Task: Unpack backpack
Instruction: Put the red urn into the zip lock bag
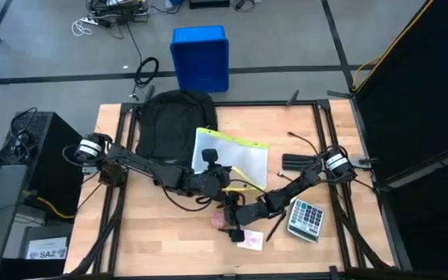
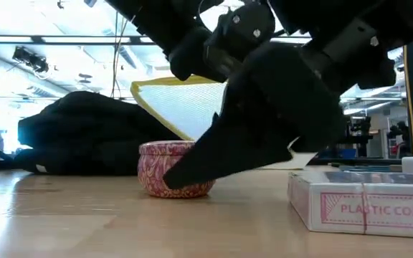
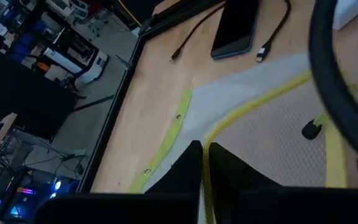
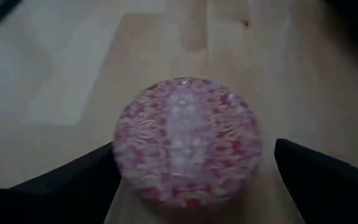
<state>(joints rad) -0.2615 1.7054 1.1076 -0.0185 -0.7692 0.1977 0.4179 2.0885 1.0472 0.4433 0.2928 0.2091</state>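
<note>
Wooden planks make up the counter (image 1: 169, 241), which stands on a grey floor beside a blue bin (image 1: 201, 58). At the far side of the counter, left of centre, lies the backpack (image 1: 169, 123), flat, its long axis running from the far edge toward the near one, rounded end at the far edge. A yellow-trimmed mesh pouch (image 1: 236, 155) leans against its right side. The left tool (image 3: 202, 163) grips this pouch by its yellow trim. The right tool (image 4: 191, 186) sits low at the near middle, fingers spread on either side of a small round pink-patterned tin (image 4: 188, 146) without touching it. Just beside the tin lies a card box (image 2: 368, 204) printed "PLASTIC COATE", the rest cut off. A calculator (image 1: 306, 219) rests to the right, and a black phone (image 3: 236, 28) with a cable (image 3: 272, 34) farther back.
</note>
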